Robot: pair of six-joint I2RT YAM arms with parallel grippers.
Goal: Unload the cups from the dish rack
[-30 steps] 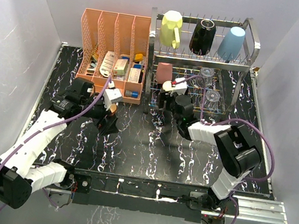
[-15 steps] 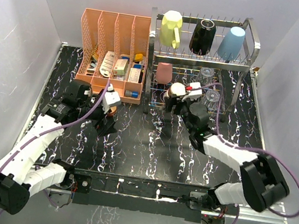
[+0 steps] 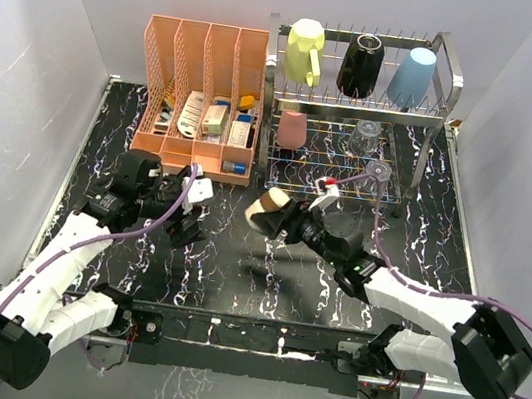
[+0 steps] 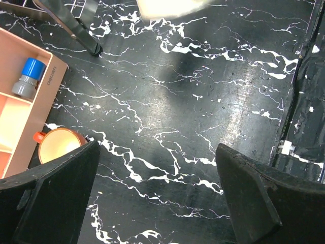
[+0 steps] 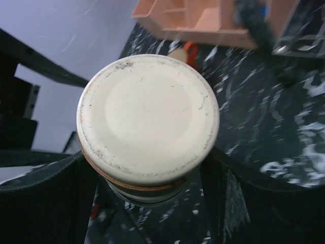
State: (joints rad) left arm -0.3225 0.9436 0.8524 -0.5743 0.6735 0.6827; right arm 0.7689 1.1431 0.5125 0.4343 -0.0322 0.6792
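My right gripper is shut on a cup with a cream base, held on its side above the middle of the table. In the right wrist view the cup's base faces the camera between my right gripper's two fingers. The dish rack carries a pale yellow mug, a black mug and a light blue tumbler on top. A pink tumbler and two clear glasses sit below. My left gripper hangs open over bare table beside a small orange-red cup.
A peach organizer with small bottles and boxes stands left of the rack; its corner and a blue-capped bottle show in the left wrist view. A rack foot rests on the black marbled table. White walls surround the table.
My right gripper has drawn the cream-based cup out of the rack's lower tier and carried it left and toward the front. The left gripper has shifted only slightly.
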